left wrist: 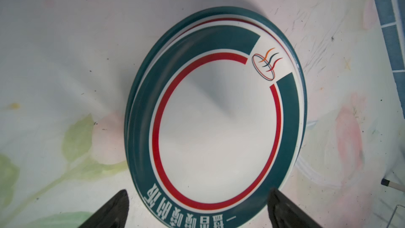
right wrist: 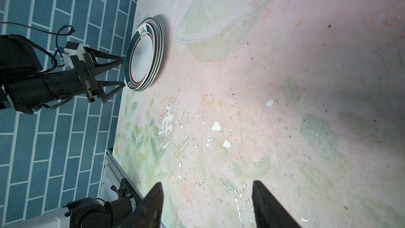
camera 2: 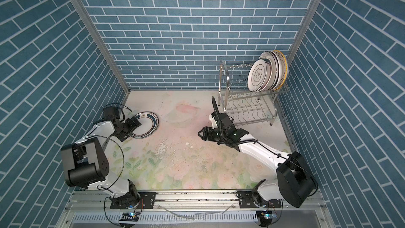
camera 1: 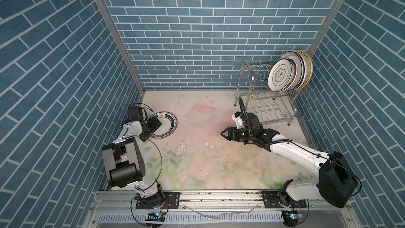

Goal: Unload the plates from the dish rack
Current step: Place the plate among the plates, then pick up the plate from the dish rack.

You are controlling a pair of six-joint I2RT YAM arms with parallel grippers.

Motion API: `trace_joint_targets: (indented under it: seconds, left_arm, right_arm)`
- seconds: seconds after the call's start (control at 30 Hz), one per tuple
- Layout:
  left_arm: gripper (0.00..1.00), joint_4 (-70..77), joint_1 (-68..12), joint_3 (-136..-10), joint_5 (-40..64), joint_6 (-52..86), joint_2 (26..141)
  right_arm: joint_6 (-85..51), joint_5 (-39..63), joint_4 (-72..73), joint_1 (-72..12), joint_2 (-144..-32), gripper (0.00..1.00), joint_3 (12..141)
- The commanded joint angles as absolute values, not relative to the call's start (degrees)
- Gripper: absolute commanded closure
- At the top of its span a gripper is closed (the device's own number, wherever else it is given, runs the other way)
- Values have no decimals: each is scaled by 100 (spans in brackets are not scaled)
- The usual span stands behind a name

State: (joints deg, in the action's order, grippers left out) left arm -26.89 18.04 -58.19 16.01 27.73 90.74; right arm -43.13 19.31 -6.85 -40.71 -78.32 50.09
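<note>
The dish rack (camera 1: 265, 111) (camera 2: 245, 110) stands at the back right, and its lower tier shows no plates. Several plates (camera 1: 280, 75) (camera 2: 258, 75) stand on edge at the right end of its upper tier. A stack of teal-banded plates (camera 1: 166, 126) (camera 2: 149, 123) (left wrist: 217, 128) (right wrist: 142, 62) lies flat at the left. My left gripper (camera 1: 156, 123) (camera 2: 134, 123) (left wrist: 198, 194) (right wrist: 121, 71) hangs open over the stack's left rim, holding nothing. My right gripper (camera 1: 222, 133) (camera 2: 199, 133) (right wrist: 207, 185) is open and empty above mid-table, in front of the rack.
Blue brick walls close in the back and both sides; the plate stack lies close to the left wall (right wrist: 65, 128). The floral tablecloth has worn white patches (camera 1: 182, 148) in the middle. A metal rail (camera 1: 219, 196) carrying both arm bases runs along the front edge.
</note>
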Motion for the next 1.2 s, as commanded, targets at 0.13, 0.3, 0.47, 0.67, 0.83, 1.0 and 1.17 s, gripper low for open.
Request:
trace_joint_targets:
  seconds: [0.13, 0.3, 0.47, 0.67, 0.83, 1.0, 1.17]
  left_arm:
    - [1, -3341, 1639, -6109, 913, 2519, 8720]
    - [1, -3926, 1097, -6451, 215, 2340, 8402]
    - [1, -4287, 692, -6566, -53, 2259, 7829]
    - [1, -4510, 328, -6409, -91, 2300, 7141]
    - [1, -4679, -211, -6523, -124, 2342, 6819]
    - [1, -4764, -863, -6753, -205, 2444, 6693]
    - [1, -4600, -1704, -6844, -427, 2667, 6521]
  right_arm:
    - [-4075, 1910, -874, -4038, -7671, 35, 5012]
    - [-3801, 1502, -1606, -4025, -7405, 35, 5334]
    - [-3485, 909, -2654, -4032, -6908, 35, 5837]
    - [-3208, 46, -3890, -4025, -6288, 34, 6527]
    - [-2968, -768, -4798, -4012, -5972, 32, 7331]
    - [-2760, -1413, -5372, -3977, -5880, 30, 8185]
    - [-2496, -2054, -5729, -3891, -5965, 26, 9029]
